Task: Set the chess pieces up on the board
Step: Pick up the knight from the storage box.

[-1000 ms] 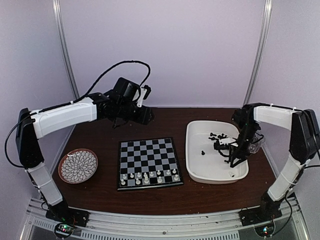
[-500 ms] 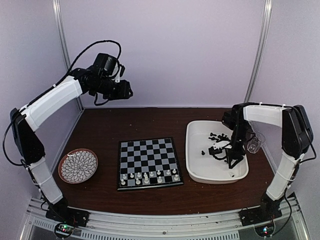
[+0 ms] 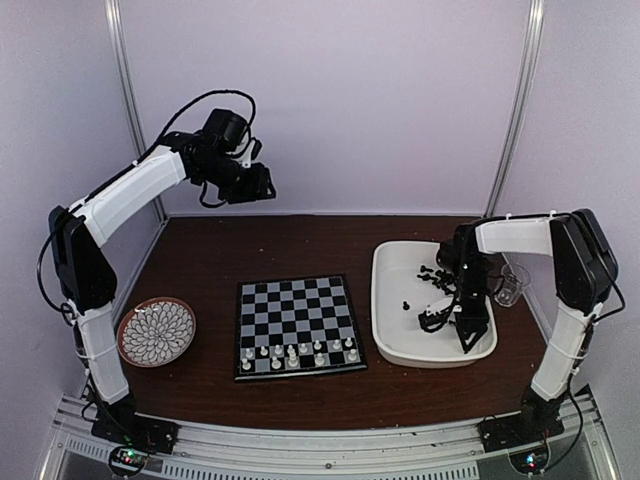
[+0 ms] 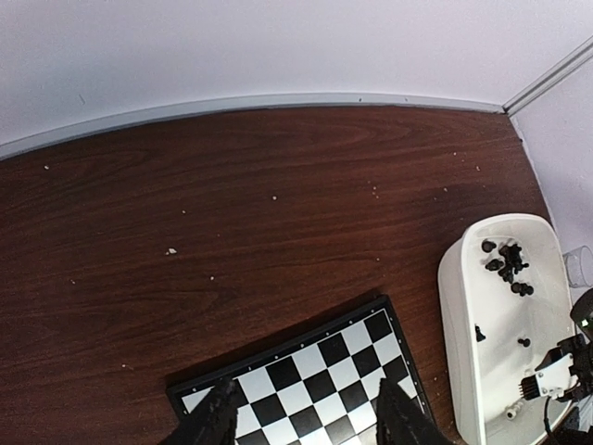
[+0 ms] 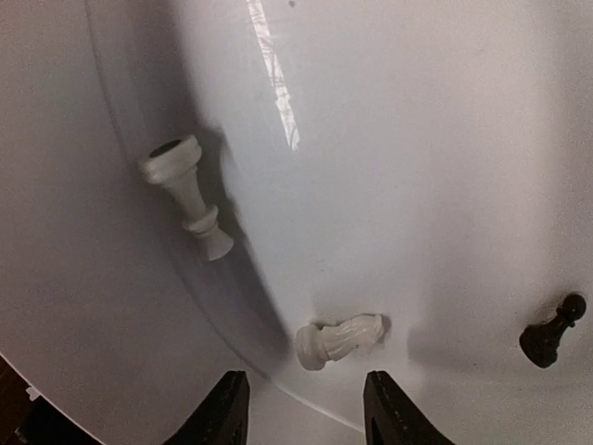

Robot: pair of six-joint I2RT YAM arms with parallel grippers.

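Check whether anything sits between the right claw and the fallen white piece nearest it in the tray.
Nothing visible does. The right claw is open with the fallen white piece lying bare on the tray just ahead of its fingertips. A second white piece and a black pawn lie off to either side.

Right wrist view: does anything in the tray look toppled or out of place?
Yes. A tall white piece and a white knight-like piece lie on their sides along the tray's curved wall, the latter just ahead of the open right gripper. A black pawn at far right also looks tipped.
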